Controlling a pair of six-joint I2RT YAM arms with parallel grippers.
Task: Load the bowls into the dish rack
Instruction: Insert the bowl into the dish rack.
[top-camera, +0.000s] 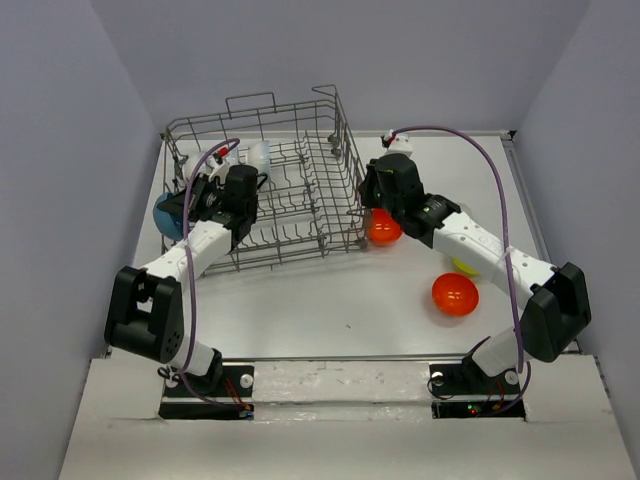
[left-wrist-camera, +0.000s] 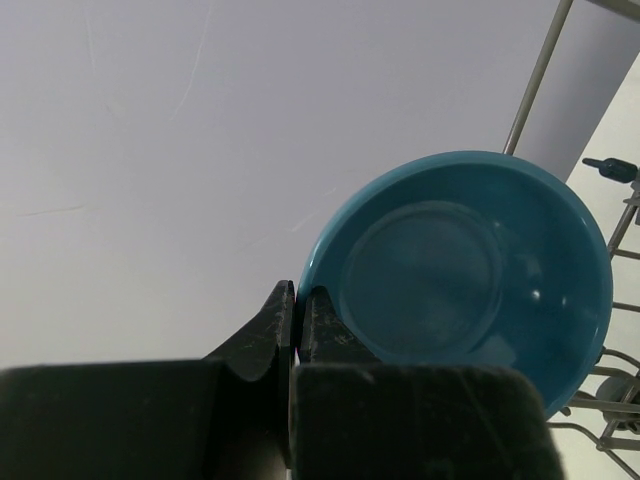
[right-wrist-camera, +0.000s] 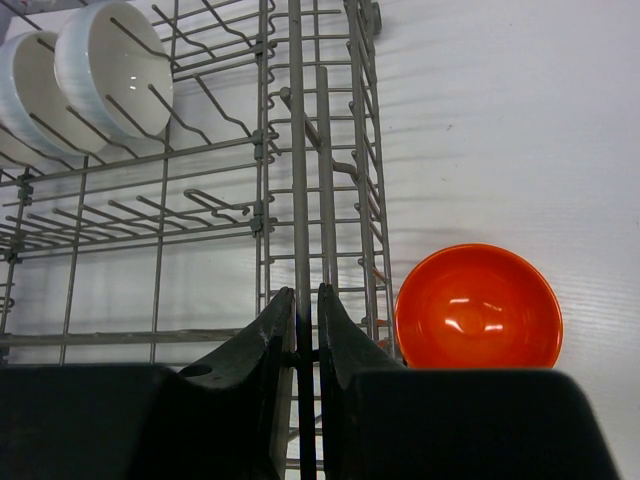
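A blue bowl (left-wrist-camera: 470, 270) hangs just outside the left side of the dish rack (top-camera: 350, 170), and my left gripper (left-wrist-camera: 297, 300) is shut on its rim. From above, that bowl (top-camera: 163, 215) peeks out beside the left gripper (top-camera: 188, 205). My right gripper (right-wrist-camera: 305, 315) is shut on the top rail of the dish rack's (right-wrist-camera: 297, 150) right wall. An orange-red bowl (right-wrist-camera: 478, 306) sits on the table right beside that wall, under the right gripper (top-camera: 366, 205). Three white bowls (right-wrist-camera: 112, 68) stand on edge inside the rack.
A second orange-red bowl (top-camera: 455, 294) lies on the table at right. A yellow-green bowl (top-camera: 462, 265) shows partly behind the right forearm. A rack wire (left-wrist-camera: 535, 80) rises just past the blue bowl. The enclosure's walls stand close on both sides.
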